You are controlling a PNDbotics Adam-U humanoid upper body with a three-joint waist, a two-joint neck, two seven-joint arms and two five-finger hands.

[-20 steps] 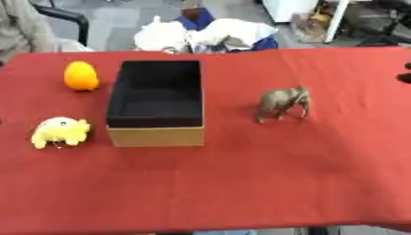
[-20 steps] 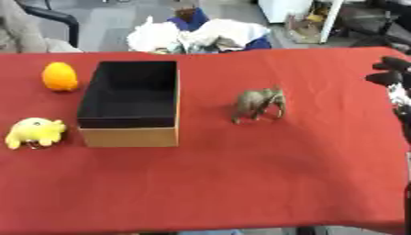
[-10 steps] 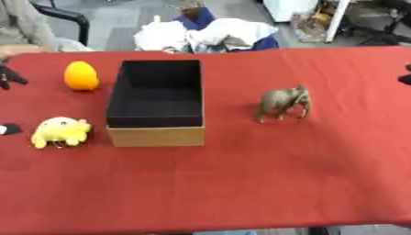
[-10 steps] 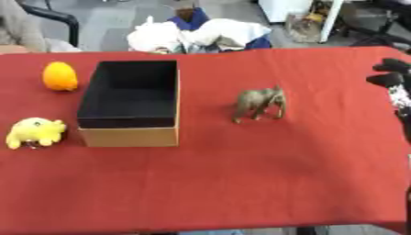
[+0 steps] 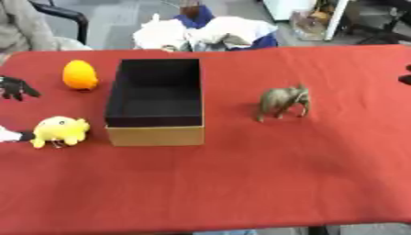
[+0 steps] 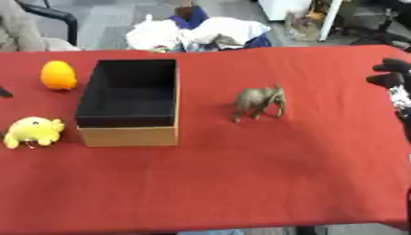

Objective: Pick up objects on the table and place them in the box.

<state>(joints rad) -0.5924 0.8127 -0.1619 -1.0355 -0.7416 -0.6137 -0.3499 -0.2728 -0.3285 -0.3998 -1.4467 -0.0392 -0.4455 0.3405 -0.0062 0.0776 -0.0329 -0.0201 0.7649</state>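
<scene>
An open box (image 5: 152, 135), tan outside and black inside, stands left of centre on the red table (image 5: 241, 179), and nothing shows inside it. An orange egg-shaped thing (image 5: 80, 74) sits to its far left. A yellow plush toy (image 5: 59, 130) lies by its near left corner. A brown toy elephant (image 5: 282, 101) stands to the right of the box. My left hand (image 5: 16, 86) reaches in at the left edge between the orange thing and the plush, fingers spread, touching neither. My right hand (image 6: 390, 73) shows at the right edge, far from the elephant, holding nothing.
A heap of white and blue cloth (image 5: 205, 32) lies behind the table's far edge. A small white and black part of my left hand shows at the left edge beside the plush. The table's front edge runs along the bottom of the view.
My left hand has come into view from the left edge and moved further right. The objects, the box and the right hand have stayed put.
</scene>
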